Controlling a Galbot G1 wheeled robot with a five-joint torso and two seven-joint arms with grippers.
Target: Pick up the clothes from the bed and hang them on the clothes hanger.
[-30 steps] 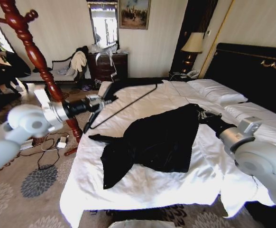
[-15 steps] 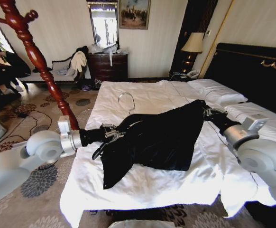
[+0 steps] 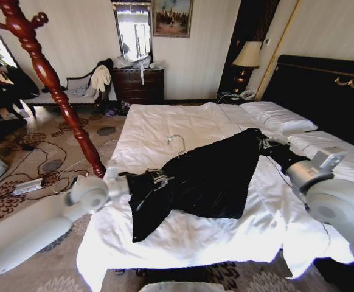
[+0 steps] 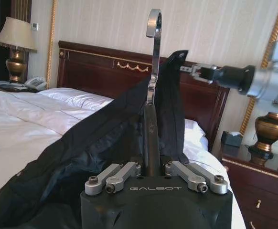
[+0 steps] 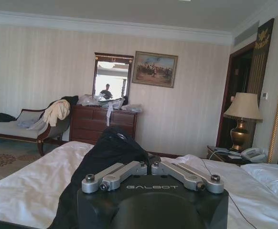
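Reddish-brown turned wood marks the far left of the head view: a coat stand slanting up from the patterned carpet, beside the bed. Just right of it the left arm reaches in low over the mattress edge, and the left claw sits at the near end of the coat. In the left wrist view this claw is clenched on the slim black hanger, its linkage bars drawn in to either side of the stem. The hanger's thin silver hook pokes up out of the fabric, curling over at the top.

The coat is a large black garment of soft cloth, crumpled in loose folds. It lies across the middle of the white sheets, one dark sleeve trailing toward the foot of the bed, and its far corner is lifted off the bedding. In the left wrist view the fabric drapes around the hanger like a tent.

Farther right, the right claw is clamped on that raised corner of the coat, near the white pillows. The right wrist view shows its fingers closed with black cloth bunched between them. Behind stands the tall black headboard with gold ornament.
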